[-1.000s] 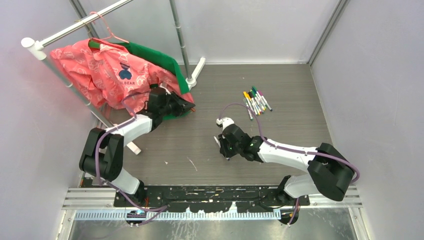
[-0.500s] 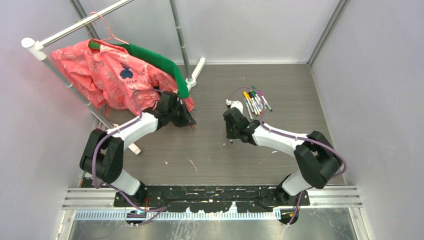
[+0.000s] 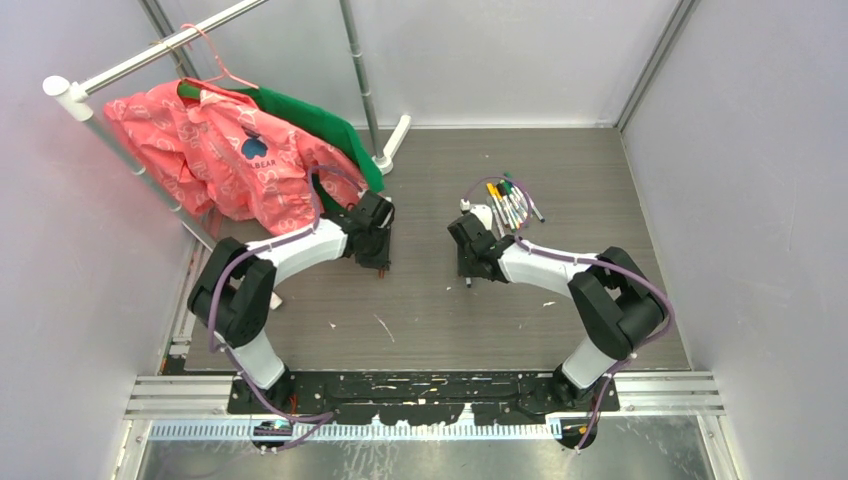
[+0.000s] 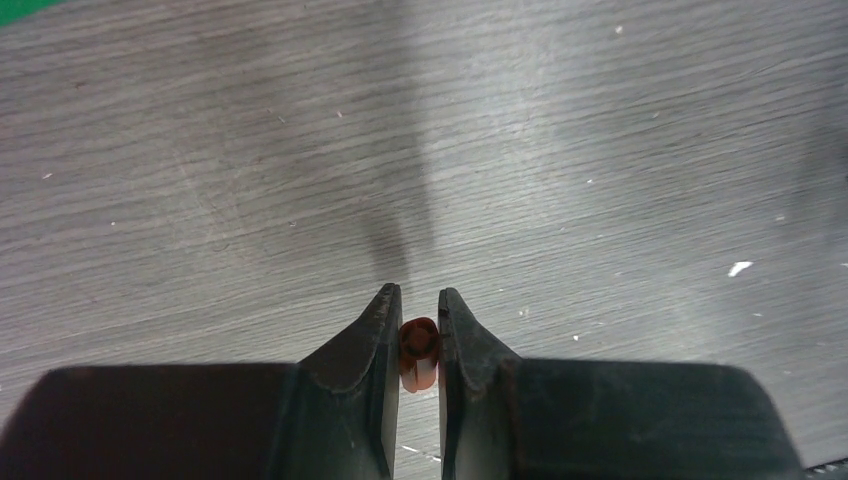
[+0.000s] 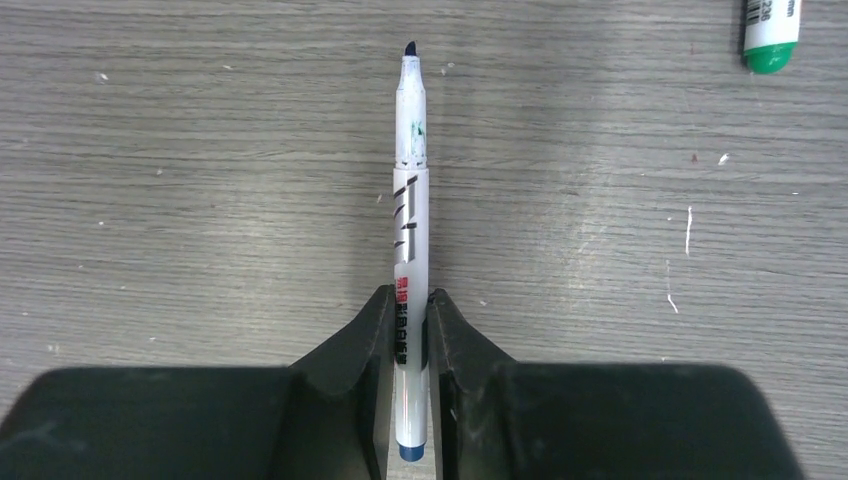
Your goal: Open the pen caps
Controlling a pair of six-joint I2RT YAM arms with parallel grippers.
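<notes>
A small red-orange pen cap (image 4: 419,345) sits end-on between the fingers of my left gripper (image 4: 418,300), which is shut on it just above the grey table; in the top view the left gripper (image 3: 381,266) is at mid-left. My right gripper (image 5: 410,300) is shut on a white pen barrel (image 5: 411,200) with a blue end; the pen's dark tip is bare and points away from the gripper. Seen from above, the right gripper (image 3: 466,266) hangs low over the table. A pile of capped pens (image 3: 510,205) with coloured caps lies behind it.
A rack with a pink shirt (image 3: 215,155) and a green garment (image 3: 320,120) fills the back left, its white pipe foot (image 3: 392,145) resting on the table. A green-ended pen (image 5: 770,35) lies at the upper right of the right wrist view. Grey walls enclose three sides.
The left gripper has come nearer, away from the clothes, carrying the cap. The right gripper has moved back and right toward the pen pile with the pen.
</notes>
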